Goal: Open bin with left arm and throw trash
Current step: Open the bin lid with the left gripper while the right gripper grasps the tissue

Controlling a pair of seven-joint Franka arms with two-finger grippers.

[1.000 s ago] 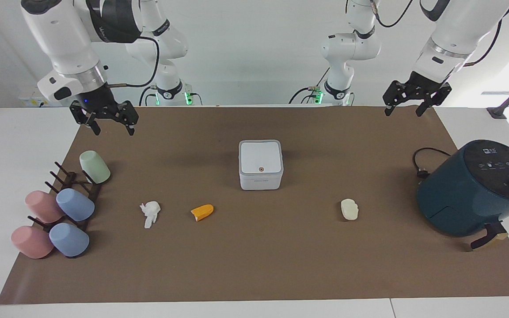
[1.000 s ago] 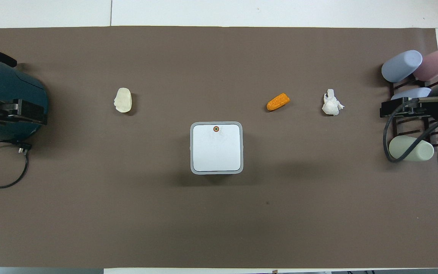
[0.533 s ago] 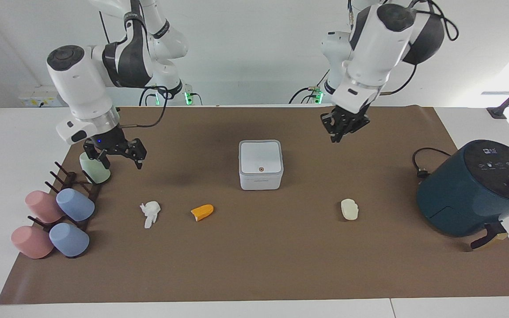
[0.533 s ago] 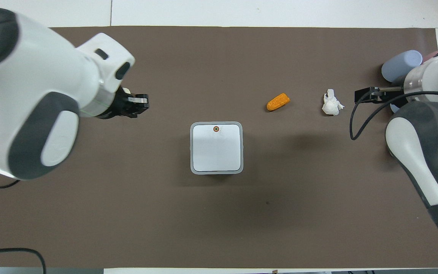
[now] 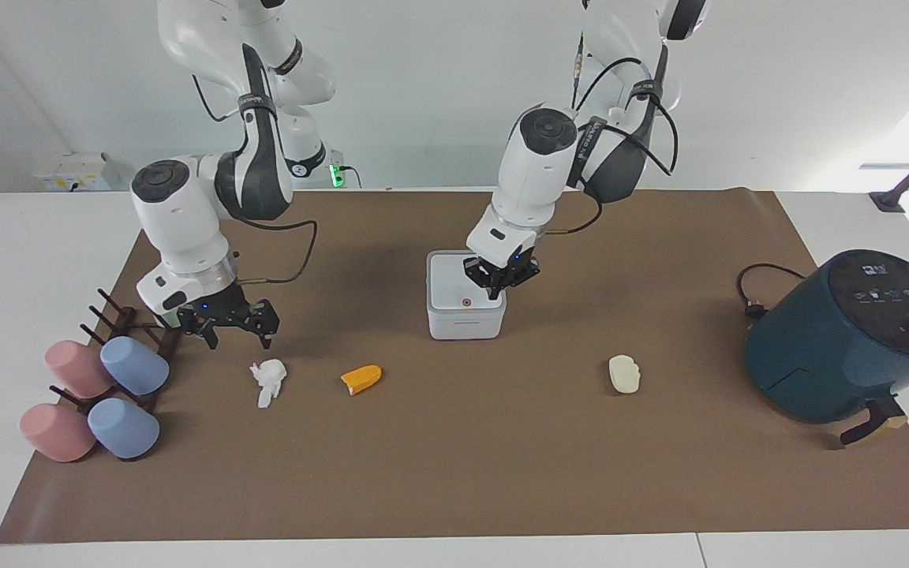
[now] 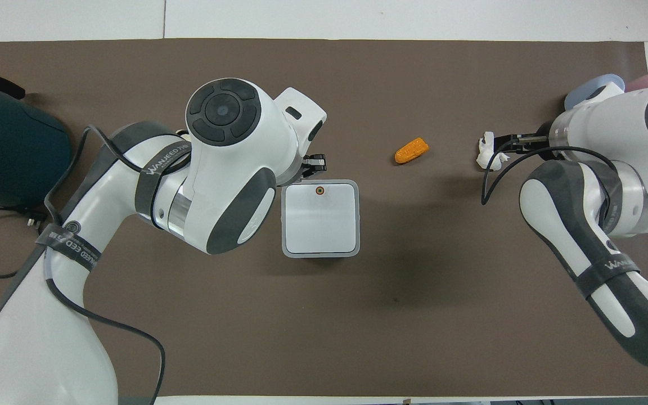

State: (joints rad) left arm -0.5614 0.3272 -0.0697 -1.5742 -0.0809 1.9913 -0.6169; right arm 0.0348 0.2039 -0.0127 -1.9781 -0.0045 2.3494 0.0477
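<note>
Bin (image 5: 465, 293): mid-desk, lid down, contents unseen; we count no scrap thrown yet. Our left claw (image 5: 499, 285), pinched shut and empty, sits over its lid corner. Right claw (image 5: 233, 328), open, hangs by the tissue (image 5: 269, 379). Orange wedge (image 5: 361, 379) and cream lump (image 5: 624, 373) lie loose on the desk (image 5: 454, 473).

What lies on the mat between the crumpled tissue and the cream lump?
Only the orange wedge lies between tissue and cream lump, nearer the tissue; the facing view shows it.
</note>
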